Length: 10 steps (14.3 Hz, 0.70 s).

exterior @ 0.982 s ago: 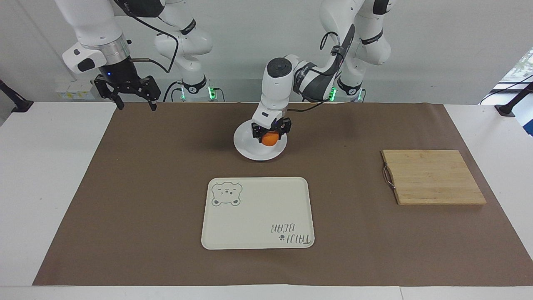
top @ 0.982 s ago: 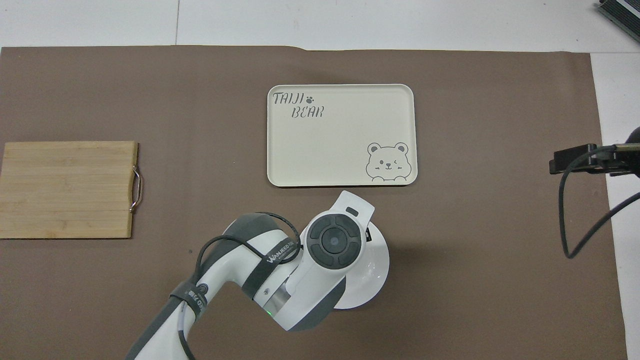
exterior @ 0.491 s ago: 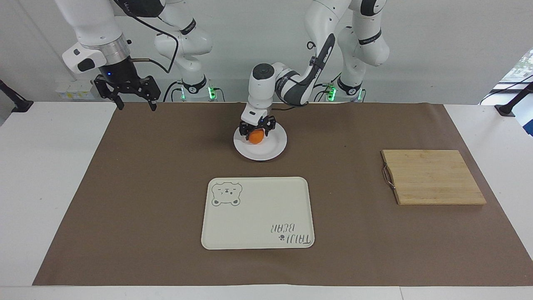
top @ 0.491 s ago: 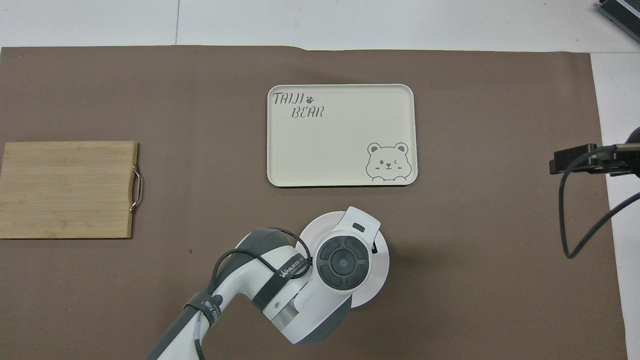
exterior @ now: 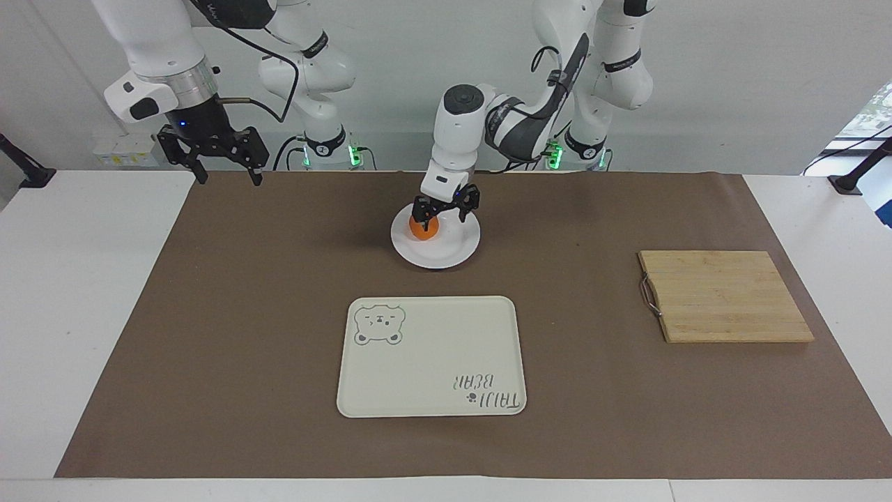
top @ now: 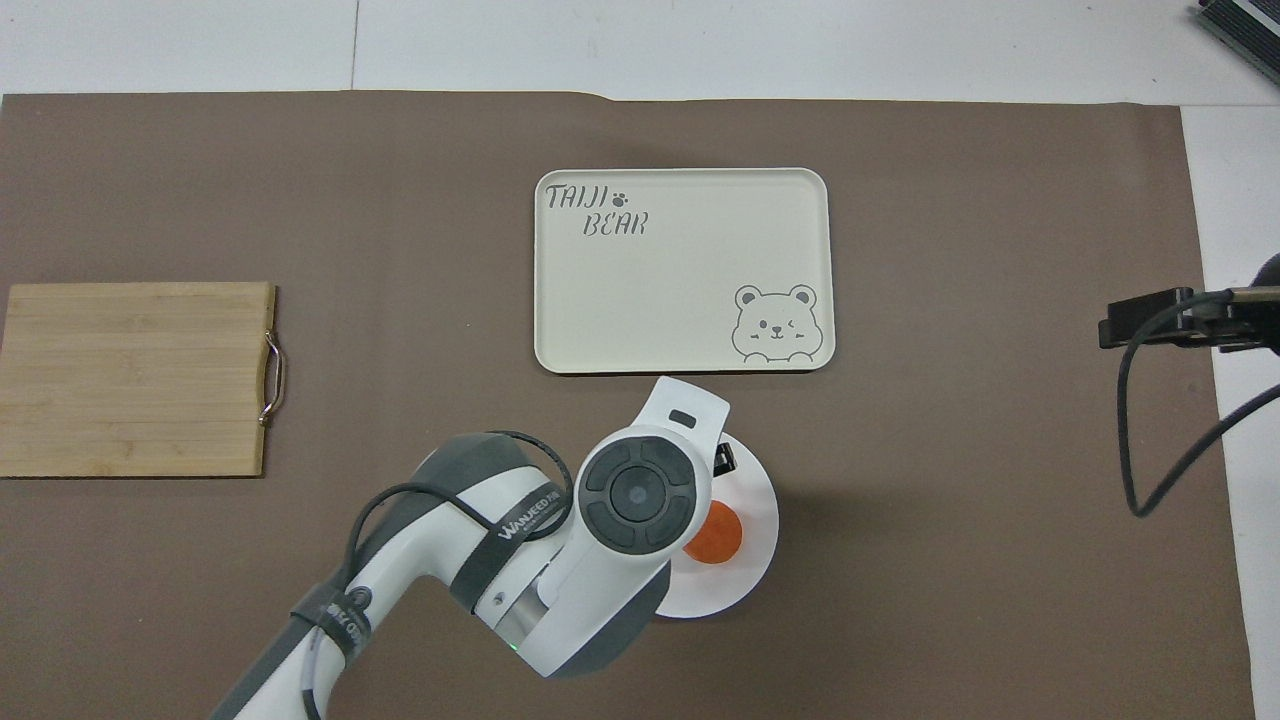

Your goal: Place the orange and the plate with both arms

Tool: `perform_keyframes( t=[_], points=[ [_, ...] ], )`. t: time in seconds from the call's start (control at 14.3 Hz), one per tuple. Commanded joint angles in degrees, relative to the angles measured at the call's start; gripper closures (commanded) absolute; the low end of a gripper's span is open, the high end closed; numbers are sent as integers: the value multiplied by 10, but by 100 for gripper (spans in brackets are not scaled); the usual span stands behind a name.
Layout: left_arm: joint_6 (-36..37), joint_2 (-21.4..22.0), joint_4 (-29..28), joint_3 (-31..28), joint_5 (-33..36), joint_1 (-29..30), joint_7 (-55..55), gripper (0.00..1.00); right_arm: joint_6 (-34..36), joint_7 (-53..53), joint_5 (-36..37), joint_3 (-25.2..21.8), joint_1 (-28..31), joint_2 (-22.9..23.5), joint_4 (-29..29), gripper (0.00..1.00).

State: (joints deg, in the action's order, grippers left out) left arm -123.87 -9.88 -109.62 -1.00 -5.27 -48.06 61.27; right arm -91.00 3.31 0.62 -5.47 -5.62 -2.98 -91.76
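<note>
The left tool point(exterior: 446, 207) is hanging just above the plate point(exterior: 456, 254), fingers spread wide and holding nothing. The orange point(exterior: 424, 229) sits on the plate right under it, a bit off toward the right arm's end, so one finger looks like it's right beside the fruit and the other hangs over bare plate. Can't tell for sure if that finger is touching the skin. From overhead the left arm's wrist hides most of the plate, and the orange point(top: 712, 532) peeks out next to it, resting on the part of the plate point(top: 750, 560) toward the right arm's end.

The right tool point(exterior: 221, 162) is up in the air over the desk's edge at the right arm's end, well apart from everything, fingers wide open and empty. That arm is just waiting.

Moving outward: the cream tray point(exterior: 488, 307) with the bear drawing lies flat just farther from the robots than the plate, near it but not touching. A wooden cutting board point(exterior: 725, 296) with a little metal handle lies toward the left arm's end, well apart from the plate. All of it sits on a brown mat point(exterior: 244, 314) covering the white desk point(exterior: 70, 279).
</note>
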Motion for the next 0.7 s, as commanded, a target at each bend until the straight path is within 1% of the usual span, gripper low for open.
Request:
perform_keyframes(
  t=[0.0, 0.21, 0.42, 0.63],
  points=[
    [72, 21, 34, 0, -7, 39, -61, 0, -1, -8, -14, 2, 6, -4, -4, 0],
    [136, 29, 92, -1, -7, 91, -131, 0, -1, -8, -14, 2, 6, -4, -5, 0],
    [163, 33, 130, -3, -2, 139, -204, 0, -1, -8, -14, 2, 6, -4, -4, 0],
    [204, 33, 167, -3, 0, 202, -321, 0, -1, -8, -14, 2, 6, -4, -5, 0]
  ],
)
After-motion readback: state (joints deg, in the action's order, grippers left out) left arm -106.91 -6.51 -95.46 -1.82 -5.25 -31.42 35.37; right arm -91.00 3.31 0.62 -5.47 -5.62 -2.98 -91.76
